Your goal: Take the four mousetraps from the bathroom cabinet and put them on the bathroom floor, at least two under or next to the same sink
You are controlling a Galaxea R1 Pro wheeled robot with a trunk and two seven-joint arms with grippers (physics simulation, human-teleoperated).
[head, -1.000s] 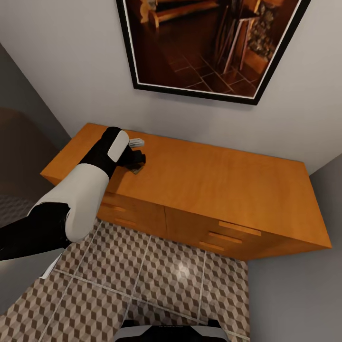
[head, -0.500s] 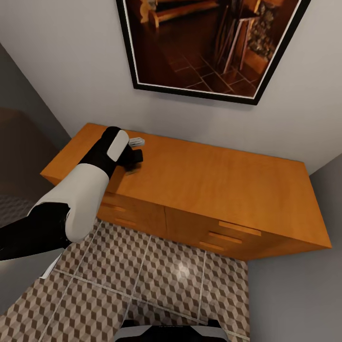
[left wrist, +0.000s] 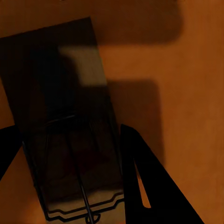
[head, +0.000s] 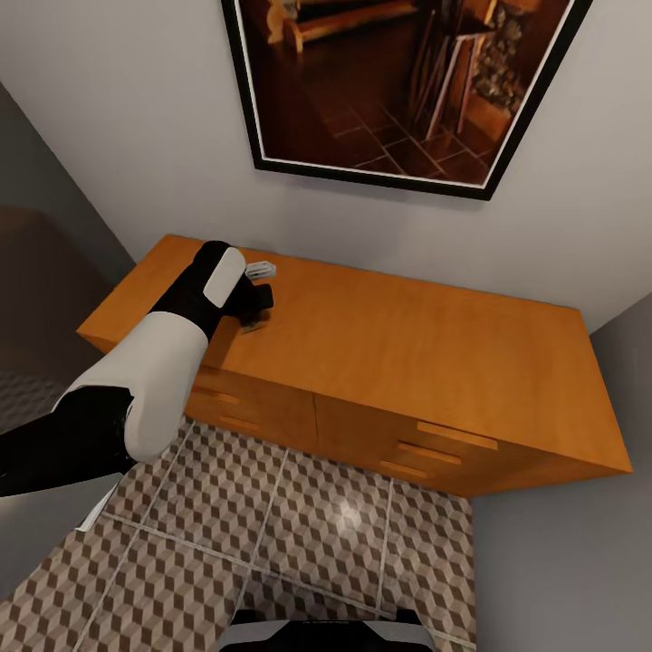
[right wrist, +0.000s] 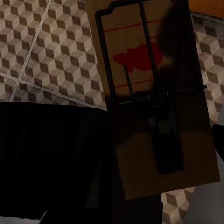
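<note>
While its dark fingers (left wrist: 149, 182) flank a flat brown wooden mousetrap (left wrist: 65, 121) on the orange-brown wooden cabinet (head: 407, 353), the left gripper (head: 256, 308) looks clamped on it. A second, red-printed mousetrap (right wrist: 154, 93) sits pinched in the right gripper (right wrist: 140, 205), cube-patterned floor tiles (right wrist: 51, 56) beyond it.

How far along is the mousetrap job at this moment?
Early. No mousetrap lies on the visible bathroom floor. The right hand carries one mousetrap; the left hand straddles a second mousetrap on the cabinet. Placing all four remains.
</note>
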